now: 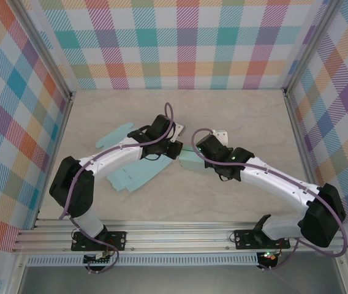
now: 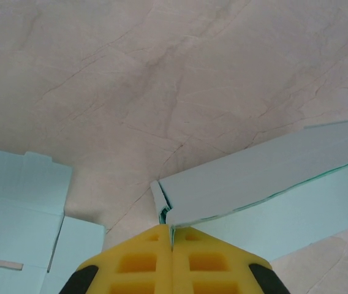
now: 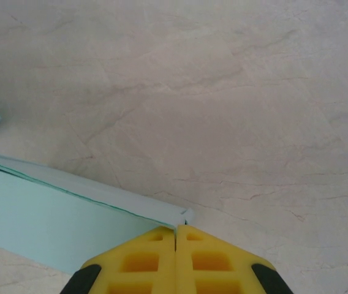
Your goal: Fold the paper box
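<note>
The pale teal paper box (image 1: 132, 175) is partly folded between the two arms, over the marbled table. My left gripper (image 1: 175, 149) is shut on one end of the box; a thin teal edge sits pinched between its yellow fingertips (image 2: 173, 229). A separate flat teal piece lies to its left. My right gripper (image 1: 194, 153) is shut on the other end, its tips (image 3: 176, 229) pinching the corner of the box (image 3: 51, 217).
Plaid walls (image 1: 15, 122) enclose the table (image 1: 241, 116) on the left, back and right. An aluminium rail (image 1: 174, 236) carrying the arm bases runs along the near edge. Bare tabletop stretches behind and to the right of the box.
</note>
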Robot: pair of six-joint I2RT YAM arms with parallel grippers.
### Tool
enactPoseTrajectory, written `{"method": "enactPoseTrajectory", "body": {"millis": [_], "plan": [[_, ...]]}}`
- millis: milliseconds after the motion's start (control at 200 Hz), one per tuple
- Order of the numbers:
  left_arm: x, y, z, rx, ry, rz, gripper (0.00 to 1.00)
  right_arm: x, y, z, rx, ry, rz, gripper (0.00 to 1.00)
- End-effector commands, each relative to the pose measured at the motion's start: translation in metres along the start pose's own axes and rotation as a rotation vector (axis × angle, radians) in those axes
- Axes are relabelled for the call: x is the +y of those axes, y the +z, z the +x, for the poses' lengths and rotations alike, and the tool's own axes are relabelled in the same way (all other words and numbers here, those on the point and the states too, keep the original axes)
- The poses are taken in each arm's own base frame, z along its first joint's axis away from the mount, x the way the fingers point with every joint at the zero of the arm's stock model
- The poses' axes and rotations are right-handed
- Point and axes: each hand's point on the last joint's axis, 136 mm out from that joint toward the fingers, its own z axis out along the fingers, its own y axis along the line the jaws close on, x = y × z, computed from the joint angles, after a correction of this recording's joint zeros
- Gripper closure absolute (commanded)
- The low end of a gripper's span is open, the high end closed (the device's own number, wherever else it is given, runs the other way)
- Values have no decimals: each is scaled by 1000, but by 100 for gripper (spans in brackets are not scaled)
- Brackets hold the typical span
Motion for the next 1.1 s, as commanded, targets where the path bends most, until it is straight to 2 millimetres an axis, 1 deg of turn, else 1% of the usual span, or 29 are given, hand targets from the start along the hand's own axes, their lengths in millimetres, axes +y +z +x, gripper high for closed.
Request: {"method": "enactPoseTrajectory", "body": {"millis": [0, 115, 420, 680, 785, 945, 1030, 1095], "plan": [[-28, 0, -4, 8, -20, 69, 100, 23, -4, -21, -67, 107, -122, 99], [-33, -1, -6, 6, -27, 69, 100, 25, 2, -19, -51, 132, -127, 98], [-36, 0, -6, 16, -26, 56, 100, 30, 10, -18, -28, 185, -166, 98], [-29, 1, -11, 14, -89, 13, 100, 26, 21, 0, 5, 177, -142, 100], [-31, 3, -13, 22, -128, 18, 99, 24, 24, 6, 16, 174, -139, 100], [-36, 8, -9, 42, -163, 46, 99, 22, 25, 11, 23, 170, -131, 100], [-33, 10, -6, 42, -161, 37, 99, 21, 26, 13, 25, 168, -127, 100], [-27, 11, -1, 44, -156, 8, 99, 21, 26, 13, 26, 168, -128, 100]]}}
